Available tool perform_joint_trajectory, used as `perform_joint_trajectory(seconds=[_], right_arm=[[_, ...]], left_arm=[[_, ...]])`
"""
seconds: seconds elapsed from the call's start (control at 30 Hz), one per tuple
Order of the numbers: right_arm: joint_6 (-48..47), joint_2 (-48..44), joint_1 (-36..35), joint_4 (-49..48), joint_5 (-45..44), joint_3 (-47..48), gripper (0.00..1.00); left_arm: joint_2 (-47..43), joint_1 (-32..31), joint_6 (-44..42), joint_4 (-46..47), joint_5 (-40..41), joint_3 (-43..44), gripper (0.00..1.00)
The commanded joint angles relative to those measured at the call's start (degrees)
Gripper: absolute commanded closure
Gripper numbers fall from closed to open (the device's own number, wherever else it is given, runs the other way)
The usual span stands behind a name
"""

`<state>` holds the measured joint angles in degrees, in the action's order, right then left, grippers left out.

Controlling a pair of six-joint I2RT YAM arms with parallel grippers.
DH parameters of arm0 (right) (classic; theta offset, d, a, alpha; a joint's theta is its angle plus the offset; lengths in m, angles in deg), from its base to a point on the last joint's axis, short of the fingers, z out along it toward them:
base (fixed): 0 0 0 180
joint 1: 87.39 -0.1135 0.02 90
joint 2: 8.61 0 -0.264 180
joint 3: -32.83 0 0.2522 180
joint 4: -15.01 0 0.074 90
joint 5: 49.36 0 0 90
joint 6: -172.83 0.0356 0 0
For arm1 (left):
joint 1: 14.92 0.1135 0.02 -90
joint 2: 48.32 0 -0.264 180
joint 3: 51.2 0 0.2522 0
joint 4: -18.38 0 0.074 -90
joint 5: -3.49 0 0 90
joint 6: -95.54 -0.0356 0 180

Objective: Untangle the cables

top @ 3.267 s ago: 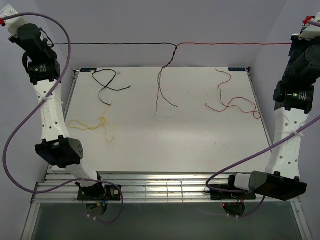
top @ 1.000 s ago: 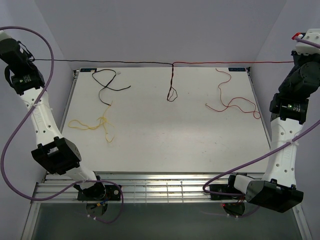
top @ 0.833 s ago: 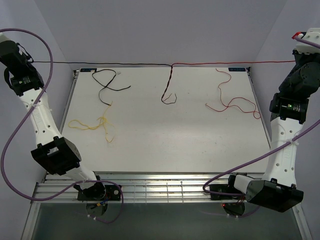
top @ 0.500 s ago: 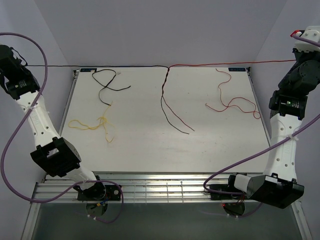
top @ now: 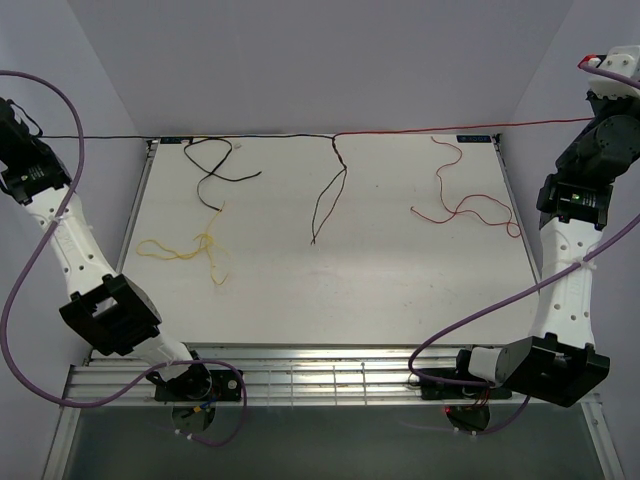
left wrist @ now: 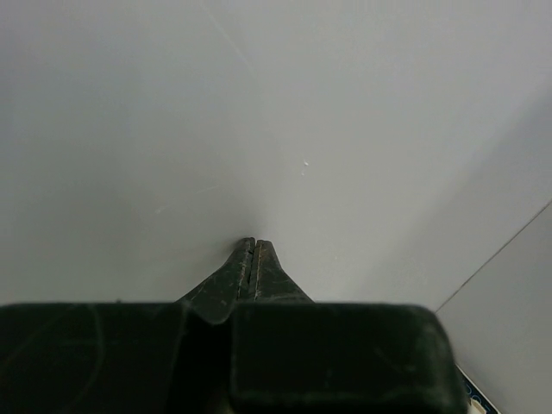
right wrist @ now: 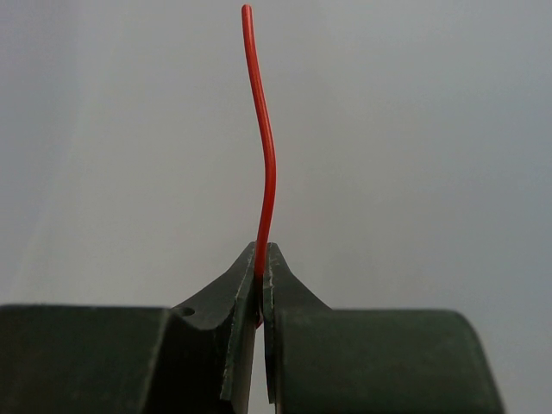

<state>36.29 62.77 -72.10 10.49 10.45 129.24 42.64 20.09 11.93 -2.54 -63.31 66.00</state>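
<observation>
We kept the black cable [top: 150, 136] in our clenched left pincer [left wrist: 254, 246] and the red cable [right wrist: 267, 164] in our clenched right pincer [right wrist: 260, 259], taut from 9 to 3 o'clock over the tabletop's [top: 400, 290] 12 o'clock edge, apparently to strain their knot [top: 335, 138].

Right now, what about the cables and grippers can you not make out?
Left wrist view: the left gripper is shut, but no cable shows between its fingers; whether it holds one is hidden.
Top view: the stretched black cable is lost at its left end behind the left arm.
Top view: its crossing with the stretched red cable is too small to tell twist from knot.
</observation>
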Motion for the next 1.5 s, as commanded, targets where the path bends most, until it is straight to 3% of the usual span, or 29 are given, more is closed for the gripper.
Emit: perform_joint_trajectory(seconds=[0.0,0.73,1.47], right_arm=[[-3.1,-0.7,1.1,-5.7,-3.2,2.2,0.92],[-13.5,-2.2,4.0,-12.6,-2.4,-4.3,0.92],[-11.6,1.2,4.2,-11.8,-0.8,1.8,0.92]], left_arm=[[-2.5,2.7,-1.6,2.1,4.0,-1.0,1.0],[-1.7,5.3,-2.7,5.2,4.9,-3.2,1.0],[-3.3,5.6,-1.3,4.6,1.1,-4.9,1.0]])
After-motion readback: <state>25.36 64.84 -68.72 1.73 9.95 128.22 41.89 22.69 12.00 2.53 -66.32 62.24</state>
